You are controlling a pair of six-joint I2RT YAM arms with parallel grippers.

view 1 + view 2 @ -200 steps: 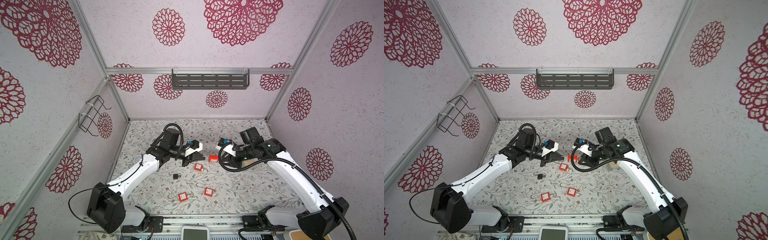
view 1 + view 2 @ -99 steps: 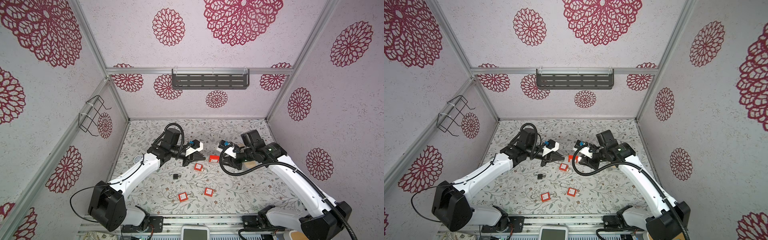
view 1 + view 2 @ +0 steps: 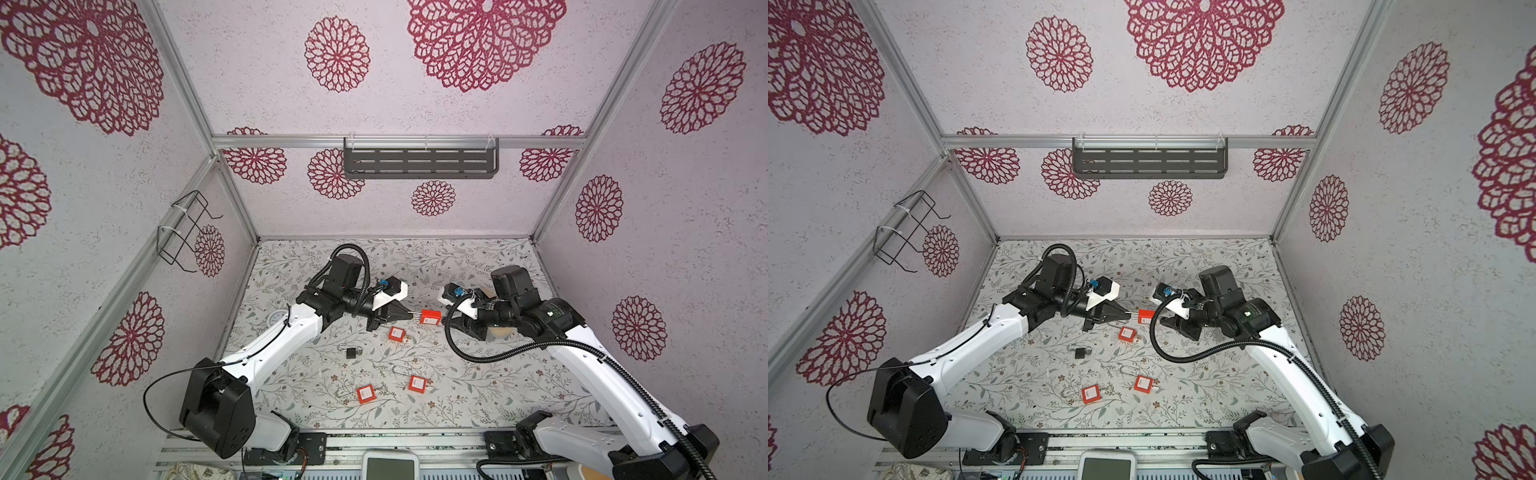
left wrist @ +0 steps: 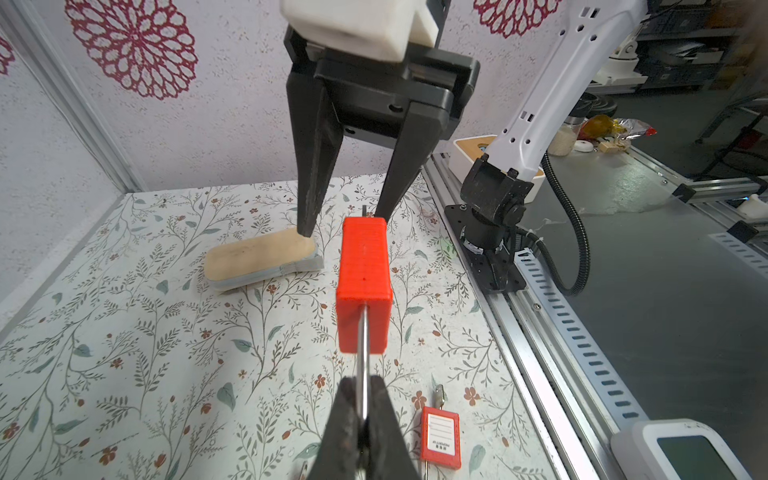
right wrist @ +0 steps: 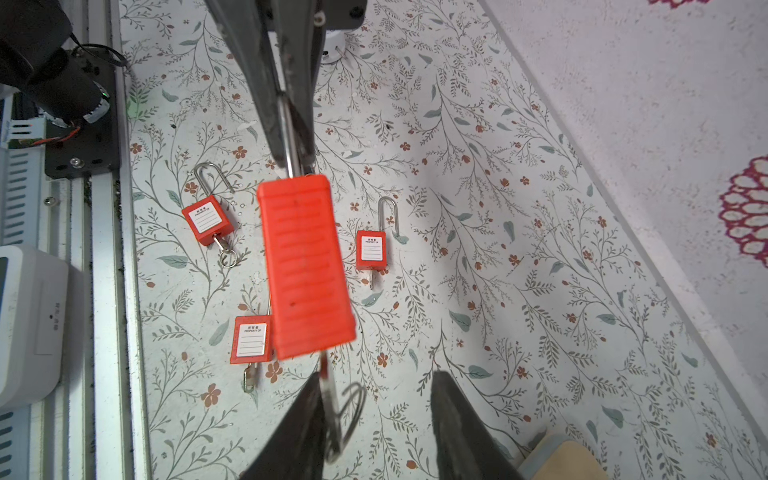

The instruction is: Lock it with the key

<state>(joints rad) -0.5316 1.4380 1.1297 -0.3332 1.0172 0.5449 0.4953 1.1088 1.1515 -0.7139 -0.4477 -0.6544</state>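
A red padlock (image 3: 430, 317) (image 3: 1146, 316) hangs in the air over the middle of the floral mat. My left gripper (image 3: 411, 314) (image 4: 362, 386) is shut on its steel shackle (image 4: 363, 340). The lock body (image 4: 365, 286) (image 5: 307, 266) points toward my right gripper (image 3: 448, 321) (image 5: 378, 376), which stands open just behind the lock's key end. The key (image 5: 328, 390) sticks out of the lock's bottom with its wire ring (image 5: 353, 407). It lies against one finger while the other finger stands well apart.
Three more red padlocks (image 3: 397, 333) (image 3: 417, 383) (image 3: 365, 394) and a small black padlock (image 3: 351, 353) lie on the mat. A tan pad (image 4: 262, 259) sits under the right wrist. A white display (image 3: 390, 465) stands at the front rail.
My right gripper has widened its jaws, and the key is still between them. The left gripper and the padlock have stayed put.
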